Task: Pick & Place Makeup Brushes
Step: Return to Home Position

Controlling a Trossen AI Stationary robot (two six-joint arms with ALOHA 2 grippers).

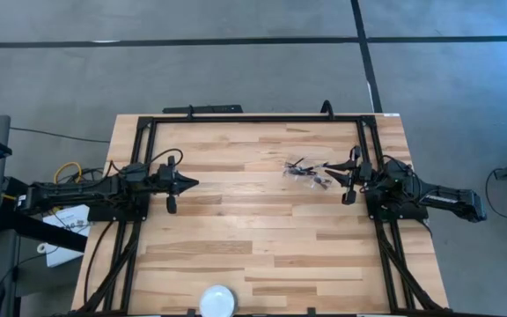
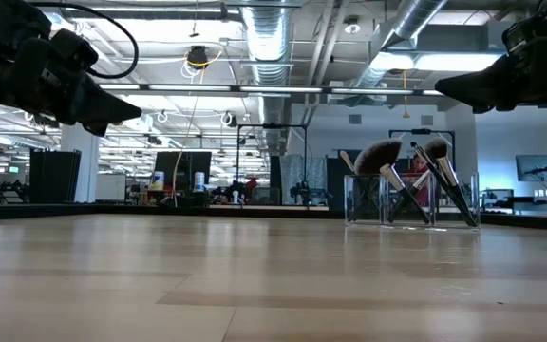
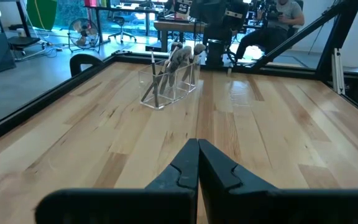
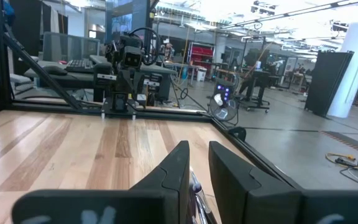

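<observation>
Makeup brushes [image 2: 380, 154] handles-down, leaning, in clear organizer [image 2: 359, 199] just beside right gripper [image 1: 328, 165]; fingers slightly parted, empty. Left gripper [image 1: 192, 183] pinched closed, well apart, farther arm

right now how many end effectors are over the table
2. The dark left end effector hangs over the left part of the wooden table. The dark right end effector is beside the clear plastic brush holder. None seems hidden.
</observation>
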